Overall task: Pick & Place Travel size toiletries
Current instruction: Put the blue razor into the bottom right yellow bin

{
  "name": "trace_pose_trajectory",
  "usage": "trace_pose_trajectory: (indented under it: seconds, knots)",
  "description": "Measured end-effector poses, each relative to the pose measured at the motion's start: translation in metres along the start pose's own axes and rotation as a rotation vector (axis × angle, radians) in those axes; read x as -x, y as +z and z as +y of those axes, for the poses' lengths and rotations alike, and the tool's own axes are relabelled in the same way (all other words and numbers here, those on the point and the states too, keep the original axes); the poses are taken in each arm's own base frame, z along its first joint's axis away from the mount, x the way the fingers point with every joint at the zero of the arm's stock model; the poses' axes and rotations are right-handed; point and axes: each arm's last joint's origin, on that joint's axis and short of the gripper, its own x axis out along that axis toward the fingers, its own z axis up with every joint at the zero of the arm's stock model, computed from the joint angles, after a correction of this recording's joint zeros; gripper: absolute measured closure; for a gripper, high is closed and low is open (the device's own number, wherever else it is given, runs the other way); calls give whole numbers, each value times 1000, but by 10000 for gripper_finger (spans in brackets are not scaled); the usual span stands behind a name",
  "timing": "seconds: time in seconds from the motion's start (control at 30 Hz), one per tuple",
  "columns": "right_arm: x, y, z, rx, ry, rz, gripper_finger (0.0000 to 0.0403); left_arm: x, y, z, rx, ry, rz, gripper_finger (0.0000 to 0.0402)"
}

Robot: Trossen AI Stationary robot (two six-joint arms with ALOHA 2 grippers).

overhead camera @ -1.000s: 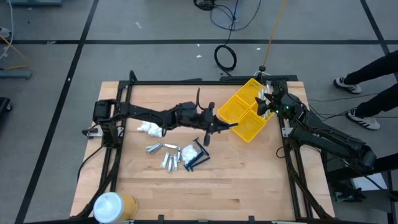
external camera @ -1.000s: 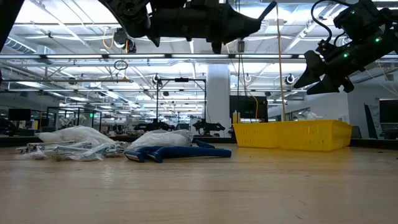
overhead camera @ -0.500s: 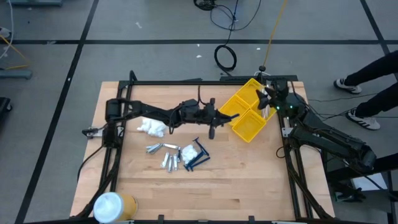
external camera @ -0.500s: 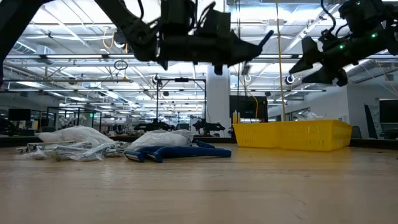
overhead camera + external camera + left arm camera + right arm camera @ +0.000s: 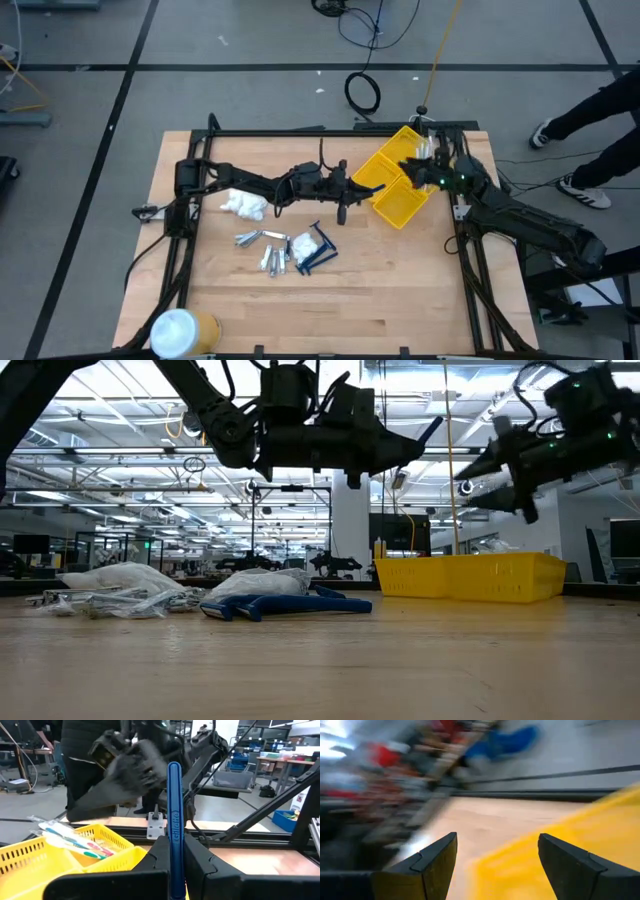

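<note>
A wooden tabletop (image 5: 380, 290) carried a yellow bin (image 5: 398, 180) near its far right corner, set at an angle. The left claw (image 5: 372, 188) reached across from the left and hovered by the bin's near-left edge. It was clamped shut on a blue razor (image 5: 174, 845), which stood upright between its fingers (image 5: 200, 865) in the left wrist view, the razor's handle rising above them. That same view showed toothbrushes (image 5: 70, 842) lying in one compartment of the bin. In the low view the left claw (image 5: 415, 445) hung well above the tabletop, level with the right claw (image 5: 480, 468).

The right claw (image 5: 412, 166) was over the bin's far side, its fingers (image 5: 427, 862) spread wide with nothing between them; its wrist view was blurred, showing yellow bin and bare wood.

The rest of the toiletries lay near the middle of the tabletop: silvery tubes (image 5: 262, 252), a white packet (image 5: 303, 245) just beside them, and blue razors (image 5: 318, 255) touching the packet. A crumpled white bag (image 5: 243, 205) lay further left, under the left arm. A white-and-yellow cylinder (image 5: 180, 330) sat at the near left corner. A person's legs (image 5: 600, 120) showed beyond the tabletop's right side.
</note>
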Motion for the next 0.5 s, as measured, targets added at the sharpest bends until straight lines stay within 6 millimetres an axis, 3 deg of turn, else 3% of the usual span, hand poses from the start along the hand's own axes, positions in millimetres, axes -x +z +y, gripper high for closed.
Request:
trace_pose_trajectory:
  seconds: [0.13,0.2,0.37,0.5]
  knots:
    - [1,-21,-4,-99,200,-29,138,0,0,0,5,5,2,391]
    - [1,-18,2,-83,289,-62,138,0,0,0,13,17,0,390]
    - [3,-21,19,141,483,-37,146,0,0,0,26,32,-1,392]
    - [-1,-30,29,353,462,-5,163,-1,1,-1,36,30,-11,392]
